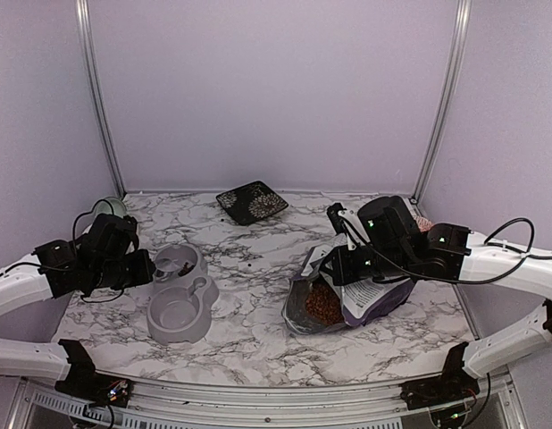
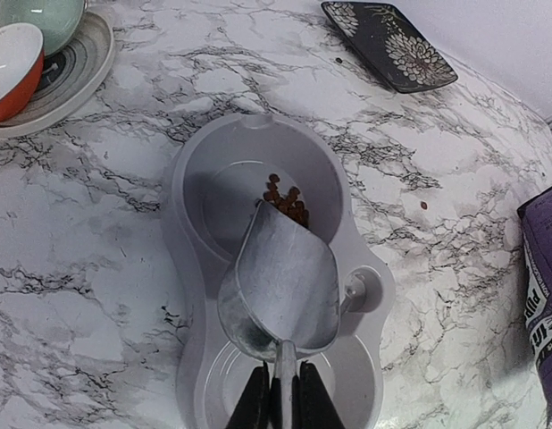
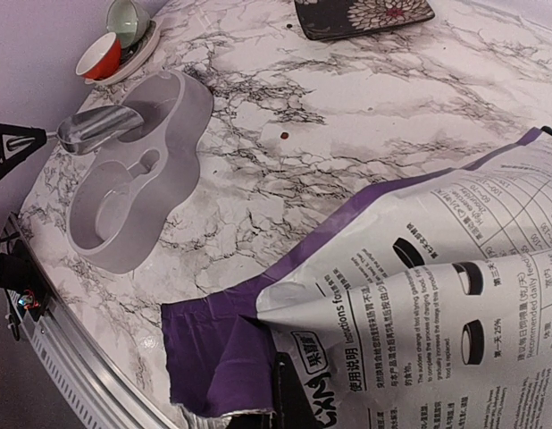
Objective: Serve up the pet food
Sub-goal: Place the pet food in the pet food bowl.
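The grey double bowl lies left of centre on the marble table. My left gripper is shut on the handle of the shiny metal scoop. The scoop is tipped mouth-down over the far compartment, where a small heap of pet food lies. My right gripper is shut on the top edge of the purple-and-white bag. The bag lies open toward the bowl, with more pet food showing in its mouth.
A black flower-patterned plate sits at the back. A red bowl and a green bowl rest on a grey saucer at the far left. One stray pellet lies between the double bowl and the bag.
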